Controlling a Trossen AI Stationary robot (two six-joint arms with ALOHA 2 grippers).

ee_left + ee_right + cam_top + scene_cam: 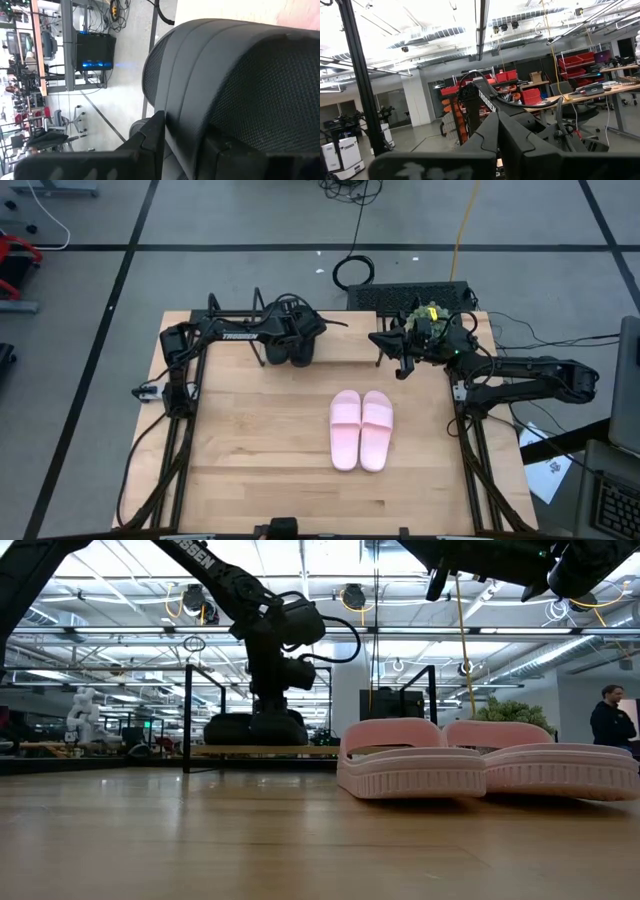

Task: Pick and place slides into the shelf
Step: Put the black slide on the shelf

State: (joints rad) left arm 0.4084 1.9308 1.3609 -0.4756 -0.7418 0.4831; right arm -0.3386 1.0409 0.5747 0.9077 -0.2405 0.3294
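Left arm (487, 102); red bins (572, 62) behind

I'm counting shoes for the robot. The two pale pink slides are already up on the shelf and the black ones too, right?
Not quite. The two pale pink open-toe slides lie side by side on the big wooden tabletop, not on the low black wire shelf. The high view shows it. The matte black slides do sit on the shelf, under the left gripper.

Robotics lab — red storage bins (572, 62), workbenches (600, 95), exposed ceiling.
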